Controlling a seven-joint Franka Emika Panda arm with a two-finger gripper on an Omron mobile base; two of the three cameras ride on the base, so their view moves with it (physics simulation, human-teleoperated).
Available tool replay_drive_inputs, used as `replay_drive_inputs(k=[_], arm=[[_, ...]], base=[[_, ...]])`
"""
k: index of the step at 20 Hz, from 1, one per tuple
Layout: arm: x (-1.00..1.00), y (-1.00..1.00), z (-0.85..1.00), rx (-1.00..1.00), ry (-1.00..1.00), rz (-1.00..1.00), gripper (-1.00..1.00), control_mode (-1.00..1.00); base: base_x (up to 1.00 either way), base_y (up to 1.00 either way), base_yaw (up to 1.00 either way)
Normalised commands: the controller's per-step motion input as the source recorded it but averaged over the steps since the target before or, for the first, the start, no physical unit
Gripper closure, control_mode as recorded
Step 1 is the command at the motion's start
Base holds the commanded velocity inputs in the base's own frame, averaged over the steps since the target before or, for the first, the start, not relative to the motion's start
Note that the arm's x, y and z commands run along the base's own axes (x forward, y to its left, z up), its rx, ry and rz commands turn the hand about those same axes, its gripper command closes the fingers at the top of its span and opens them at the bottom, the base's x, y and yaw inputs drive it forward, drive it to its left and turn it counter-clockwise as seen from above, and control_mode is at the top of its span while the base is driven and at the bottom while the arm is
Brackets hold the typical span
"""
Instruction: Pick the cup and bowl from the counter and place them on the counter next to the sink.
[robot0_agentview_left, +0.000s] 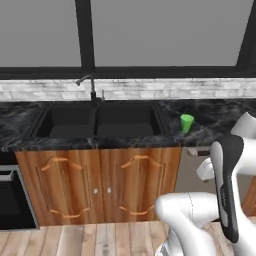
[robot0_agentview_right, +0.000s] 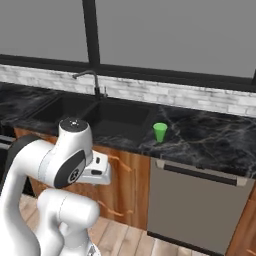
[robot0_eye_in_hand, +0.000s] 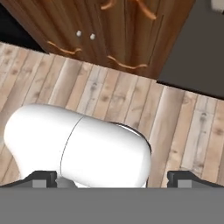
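The small green cup (robot0_agentview_left: 186, 123) (robot0_agentview_right: 160, 132) stands upright on the black marble counter (robot0_agentview_left: 220, 117) (robot0_agentview_right: 215, 137), just right of the black double-basin sink (robot0_agentview_left: 65, 122) (robot0_agentview_right: 117, 117). The bowl is out of view. My arm is folded low in front of the cabinets, well below and short of the cup. In the hand view my gripper (robot0_eye_in_hand: 113, 179) points down at the wooden floor. Its dark fingertips (robot0_eye_in_hand: 41, 178) stand far apart at the bottom corners, open, with nothing held between them.
A dark curved faucet (robot0_agentview_left: 89, 82) (robot0_agentview_right: 91, 77) rises behind the sink. Brown cabinet doors (robot0_agentview_left: 100, 185) (robot0_eye_in_hand: 109, 30) sit under it, and a grey dishwasher front (robot0_agentview_right: 200, 205) under the cup. An oven (robot0_agentview_left: 10, 195) is at far left. The floor is plank floor (robot0_eye_in_hand: 183, 122).
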Motion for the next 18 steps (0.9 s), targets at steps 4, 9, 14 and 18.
replay_drive_inputs(k=[4, 9, 14, 18], arm=[[0.0, 0.0, 0.0, 0.0, 0.0, 0.0, -1.0, 1.0], [0.0, 0.0, 0.0, 0.0, 0.0, 0.0, -1.0, 1.0], [0.0, 0.0, 0.0, 0.0, 0.0, 0.0, -1.0, 1.0], [0.0, 0.0, 0.0, 0.0, 0.0, 0.0, -1.0, 1.0]], base=[[-0.31, 0.0, 0.72], [-0.21, 0.0, 0.93], [-0.38, -0.01, 0.87], [-0.46, -0.01, 0.84]])
